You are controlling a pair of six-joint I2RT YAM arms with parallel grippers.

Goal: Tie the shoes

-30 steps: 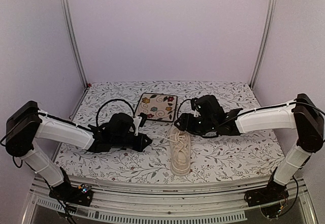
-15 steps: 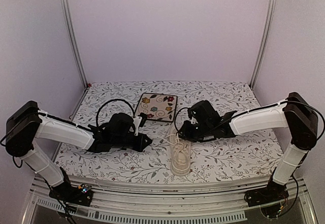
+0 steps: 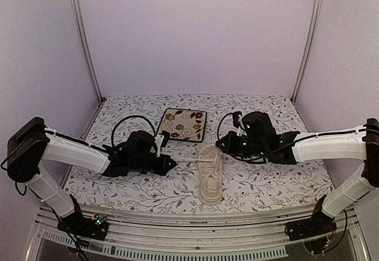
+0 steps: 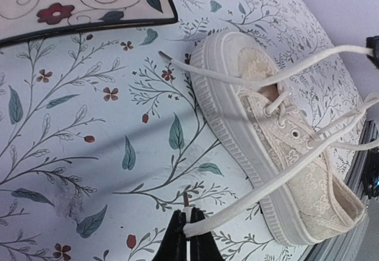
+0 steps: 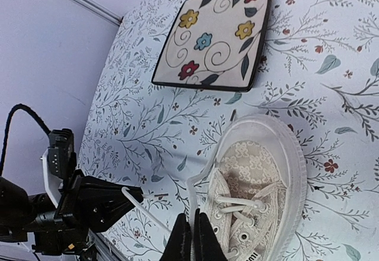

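The cream shoe (image 3: 210, 181) lies on the floral cloth between the arms, heel toward the near edge. My left gripper (image 3: 173, 164) is just left of it, low over the cloth. In the left wrist view the left gripper (image 4: 189, 230) is shut on one lace's end, and that lace (image 4: 278, 181) runs taut across the shoe (image 4: 296, 154). My right gripper (image 3: 221, 145) hangs by the shoe's toe. The right wrist view shows the right gripper (image 5: 192, 228) shut on the other lace (image 5: 190, 199) beside the shoe (image 5: 260, 172). A free lace tip (image 4: 161, 54) rests on the cloth.
The square floral plate (image 3: 184, 123) with a dark rim lies just behind the shoe, also in the wrist views as the plate (image 5: 213, 33) and plate (image 4: 89, 12). Lilac walls and metal posts close in the cloth-covered table (image 3: 278, 178).
The right gripper dipped over the shoe's laces, shut on a lace and drew back to the right of the toe. The left gripper kept its hold and place.
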